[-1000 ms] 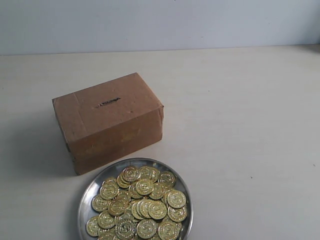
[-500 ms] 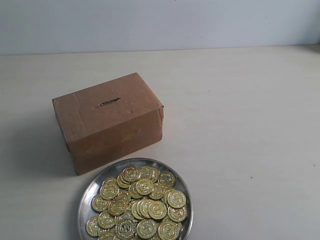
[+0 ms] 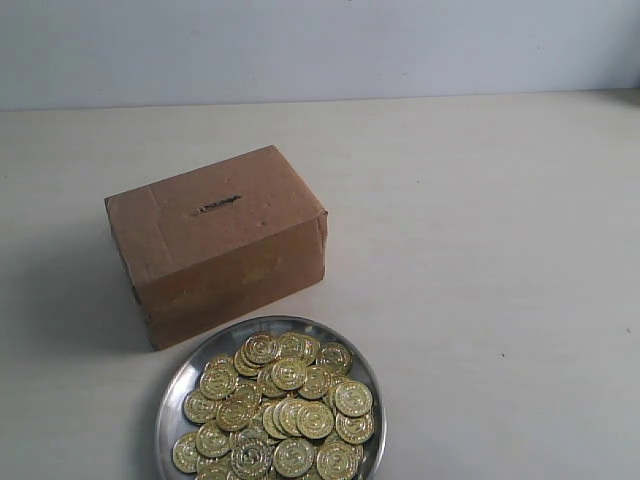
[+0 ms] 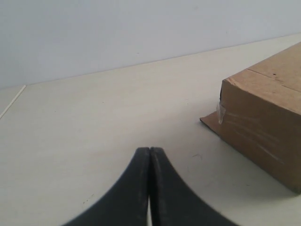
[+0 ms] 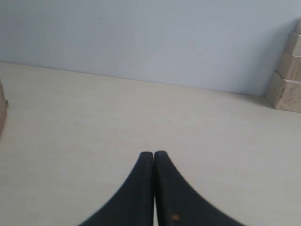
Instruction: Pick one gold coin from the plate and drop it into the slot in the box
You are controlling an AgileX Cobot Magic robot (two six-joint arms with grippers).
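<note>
A brown cardboard box (image 3: 225, 250) stands on the pale table, with a short dark slot (image 3: 217, 205) in its top face. Just in front of it lies a round silver plate (image 3: 176, 388) heaped with several gold coins (image 3: 288, 373). Neither arm shows in the exterior view. In the left wrist view my left gripper (image 4: 149, 150) is shut with nothing between its black fingers, above bare table, and a corner of the box (image 4: 263, 117) is off to one side. My right gripper (image 5: 154, 154) is likewise shut and holds nothing, over bare table.
A stack of pale wooden blocks (image 5: 287, 75) stands by the wall at the edge of the right wrist view. A sliver of the box (image 5: 2, 110) shows at the opposite edge. A light grey wall (image 3: 320, 45) runs behind the table.
</note>
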